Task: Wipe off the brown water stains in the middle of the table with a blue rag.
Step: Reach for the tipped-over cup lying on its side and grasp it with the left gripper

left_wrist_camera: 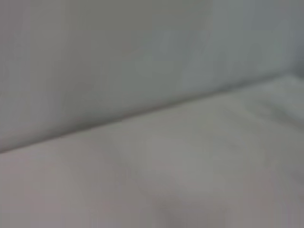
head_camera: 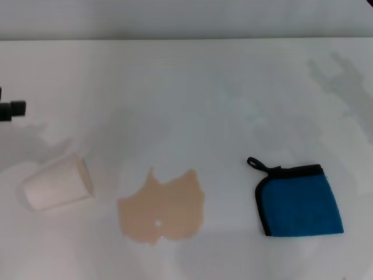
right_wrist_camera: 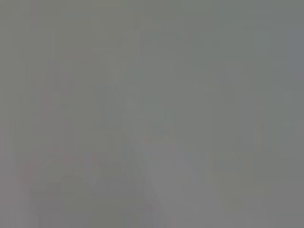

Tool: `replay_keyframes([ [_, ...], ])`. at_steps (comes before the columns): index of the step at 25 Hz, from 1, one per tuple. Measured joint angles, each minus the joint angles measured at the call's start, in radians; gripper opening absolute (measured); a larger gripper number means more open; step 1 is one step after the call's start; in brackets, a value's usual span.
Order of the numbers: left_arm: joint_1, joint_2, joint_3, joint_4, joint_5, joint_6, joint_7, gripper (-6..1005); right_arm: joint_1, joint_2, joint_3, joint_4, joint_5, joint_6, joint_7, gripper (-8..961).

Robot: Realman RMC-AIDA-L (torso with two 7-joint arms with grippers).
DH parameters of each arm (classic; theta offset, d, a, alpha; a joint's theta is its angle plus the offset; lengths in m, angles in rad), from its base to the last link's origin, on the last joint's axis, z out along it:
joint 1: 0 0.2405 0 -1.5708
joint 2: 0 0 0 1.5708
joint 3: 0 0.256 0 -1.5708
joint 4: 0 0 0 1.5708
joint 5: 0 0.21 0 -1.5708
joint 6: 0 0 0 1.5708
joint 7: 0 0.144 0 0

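Note:
The brown water stains form a flat tan puddle with a jagged outline and a tiny white dot, low in the middle of the white table in the head view. To their right, a short gap away, the blue rag lies flat with black trim and a black loop at its far left corner. A small black part of my left gripper pokes in at the far left edge, well away from both. My right gripper is out of view; only a shadow falls at the back right. Both wrist views show just plain pale surface.
A white paper cup with a beige inside lies on its side left of the stains, its mouth turned toward them. The table's far edge runs along the top against a pale wall.

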Motion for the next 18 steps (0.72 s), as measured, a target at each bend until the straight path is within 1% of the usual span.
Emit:
replay_keyframes([
  [2,-0.038,0.002,0.000,0.013,0.075,-0.044,-0.018,769,0.002,0.000,0.003,0.004,0.000,0.002,0.000,839],
  [4,-0.084,-0.001,0.004,0.023,0.178,-0.081,-0.032,769,0.003,0.000,0.010,0.009,0.000,0.003,0.000,838],
  [6,-0.126,-0.010,0.009,0.028,0.275,-0.108,-0.040,771,0.004,0.000,0.013,0.012,0.000,0.003,0.000,838],
  [8,-0.152,-0.019,0.011,0.025,0.333,-0.121,-0.038,774,0.006,0.000,0.017,0.017,0.000,0.004,0.000,838],
  [11,-0.178,-0.029,0.016,0.015,0.359,-0.125,-0.027,778,0.009,0.002,0.024,0.024,0.000,0.004,0.000,838],
  [15,-0.192,-0.031,0.023,0.002,0.357,-0.131,0.014,784,0.009,0.003,0.025,0.028,0.000,0.005,0.000,838],
  [16,-0.193,-0.031,0.032,-0.001,0.355,-0.136,0.032,786,0.009,0.003,0.026,0.029,0.000,0.005,0.000,838],
  [18,-0.195,-0.033,0.062,-0.002,0.353,-0.142,0.053,820,0.009,0.003,0.032,0.031,0.000,0.005,0.001,838],
])
